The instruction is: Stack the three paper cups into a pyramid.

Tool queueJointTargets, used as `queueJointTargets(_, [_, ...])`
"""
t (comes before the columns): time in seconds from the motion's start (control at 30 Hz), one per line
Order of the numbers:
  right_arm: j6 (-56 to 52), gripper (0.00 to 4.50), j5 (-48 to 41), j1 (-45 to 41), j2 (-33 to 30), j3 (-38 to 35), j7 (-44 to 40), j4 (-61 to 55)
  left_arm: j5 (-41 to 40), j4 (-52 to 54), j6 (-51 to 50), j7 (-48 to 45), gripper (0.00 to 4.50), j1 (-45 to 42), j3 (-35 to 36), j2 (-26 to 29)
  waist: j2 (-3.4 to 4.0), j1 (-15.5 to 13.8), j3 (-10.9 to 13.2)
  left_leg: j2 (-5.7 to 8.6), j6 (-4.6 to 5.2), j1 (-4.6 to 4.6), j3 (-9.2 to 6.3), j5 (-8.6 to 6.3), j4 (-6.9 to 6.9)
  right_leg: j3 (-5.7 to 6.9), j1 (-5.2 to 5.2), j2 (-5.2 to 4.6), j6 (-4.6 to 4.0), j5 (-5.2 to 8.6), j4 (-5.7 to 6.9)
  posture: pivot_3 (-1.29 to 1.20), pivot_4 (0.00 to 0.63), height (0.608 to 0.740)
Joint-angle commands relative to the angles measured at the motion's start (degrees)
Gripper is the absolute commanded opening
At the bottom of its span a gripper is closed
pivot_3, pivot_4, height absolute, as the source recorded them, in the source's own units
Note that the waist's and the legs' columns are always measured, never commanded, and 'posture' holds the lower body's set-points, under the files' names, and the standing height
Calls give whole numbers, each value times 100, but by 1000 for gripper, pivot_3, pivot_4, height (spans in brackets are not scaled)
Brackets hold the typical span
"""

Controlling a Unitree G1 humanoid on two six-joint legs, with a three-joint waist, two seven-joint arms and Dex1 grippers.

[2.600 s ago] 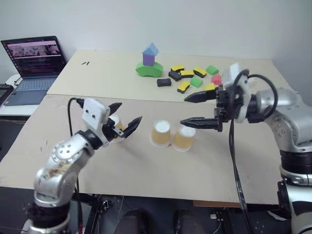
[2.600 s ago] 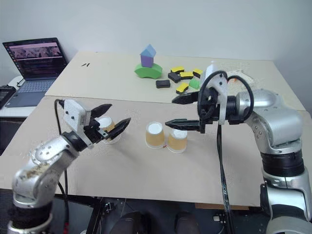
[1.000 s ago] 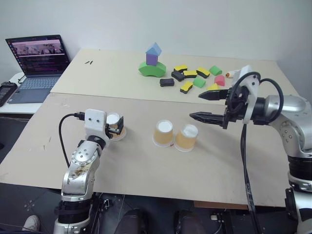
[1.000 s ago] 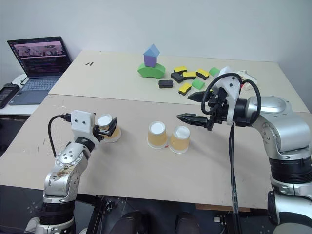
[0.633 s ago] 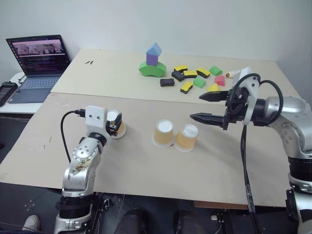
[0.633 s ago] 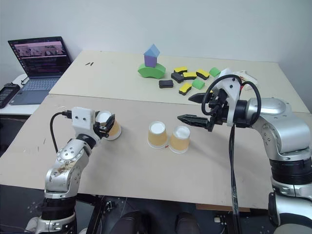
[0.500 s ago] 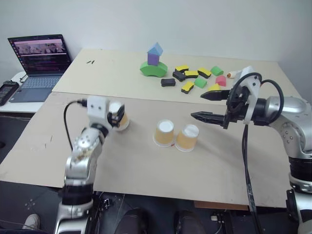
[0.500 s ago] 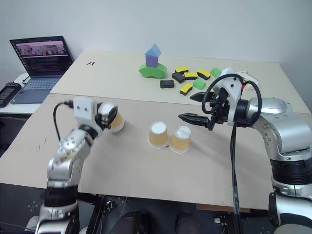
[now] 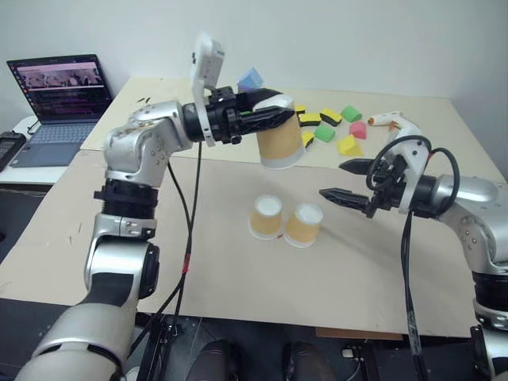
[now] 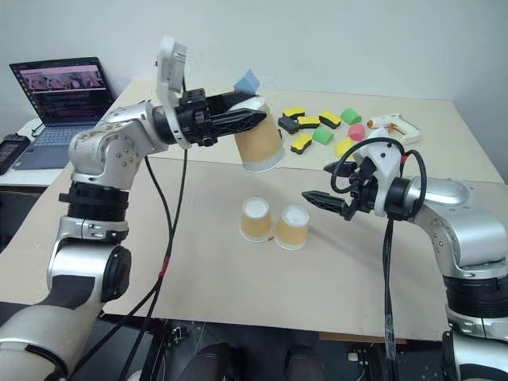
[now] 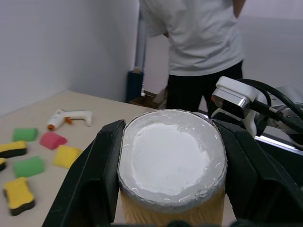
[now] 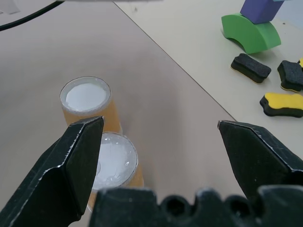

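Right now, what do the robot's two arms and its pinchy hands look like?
Both arms are shiny silver metal, built from rounded segments with dark ribbed rings at the joints. Each ends in a gripper with two pointed black fingers: the left gripper and the right gripper. A white camera box sits on each wrist, and a black cable loops from it along the arm.
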State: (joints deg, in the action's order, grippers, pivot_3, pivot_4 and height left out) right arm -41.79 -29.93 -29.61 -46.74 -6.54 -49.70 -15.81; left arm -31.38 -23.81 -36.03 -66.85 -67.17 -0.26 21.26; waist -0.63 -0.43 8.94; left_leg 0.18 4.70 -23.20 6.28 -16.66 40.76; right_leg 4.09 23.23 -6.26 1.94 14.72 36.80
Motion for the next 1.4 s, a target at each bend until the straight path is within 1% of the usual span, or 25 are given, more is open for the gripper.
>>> queueJointTargets(0.03, [-104,4500,-161,115,-64,-434,234,-453,120,-176,177,-643,2508,-279,-298,-46,0,9,0,0,0,0,0,0,0,-1,0,0,0,0,1,0,150,740])
queueJointTargets(0.2, [-269,4500,-275,381,-114,-678,402,-737,377,-540,362,-1213,2508,-342,-663,-150,0,-1,0,0,0,-1,0,0,-1,-2,0,1,0,0,0,0,150,740])
queueJointTargets(0.3, [-441,4500,-475,600,-171,-966,501,-1007,686,-875,748,-1404,2508,-426,-886,-281,-1,-38,0,1,1,-4,-1,0,2,-4,0,2,0,0,-1,0,150,740])
queueJointTargets(0.47, [-557,4500,-622,790,-217,-1160,650,-1191,1229,-1248,1508,-1563,2508,-436,-1188,-470,-1,-32,1,1,1,-7,-3,0,2,-4,0,2,0,0,-3,0,150,740])
queueJointTargets(0.6, [-624,4500,-720,866,-240,-1258,749,-1287,1464,-1522,1890,-1666,2508,-490,-1239,-659,-2,-28,1,1,2,-7,-2,0,5,-8,2,1,0,0,-3,0,150,740])
queueJointTargets(0.8, [-658,4500,-800,914,-285,-1273,838,-1346,1627,-1788,2105,-1684,2508,-553,-1165,-834,-2,-34,1,0,8,-8,-3,-3,5,-10,3,1,0,0,-3,0,150,740])
queueJointTargets(1.4, [-613,4500,-853,836,-357,-1181,837,-1240,1898,-1913,2298,-1733,2508,-521,-1133,-740,-2,-29,1,0,18,-9,-3,-8,9,-15,3,0,0,-1,1,0,150,740])
